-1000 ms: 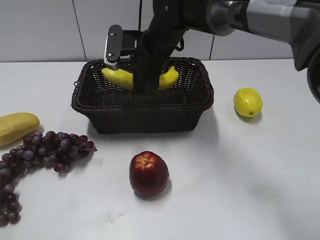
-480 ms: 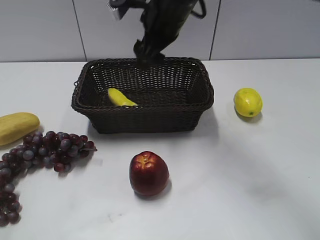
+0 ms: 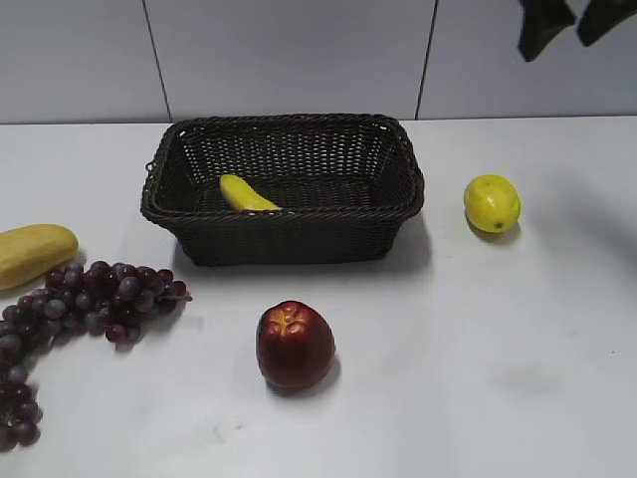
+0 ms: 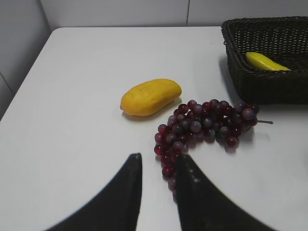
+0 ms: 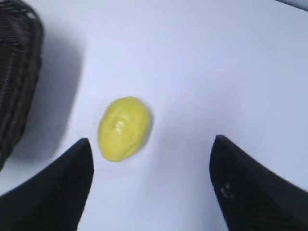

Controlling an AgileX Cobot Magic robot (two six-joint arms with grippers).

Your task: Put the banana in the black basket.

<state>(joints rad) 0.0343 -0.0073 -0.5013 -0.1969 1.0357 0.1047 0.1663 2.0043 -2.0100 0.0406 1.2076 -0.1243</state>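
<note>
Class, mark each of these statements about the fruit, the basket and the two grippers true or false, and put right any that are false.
1. The banana lies inside the black basket. True.
2. The right gripper is shut on the lemon. False: it is open, holding nothing, with the lemon on the table.
3. The apple sits in the basket. False: it stands on the table in front of it.
4. The grapes lie on the table outside the basket. True.
5. The left gripper holds nothing. True.
</note>
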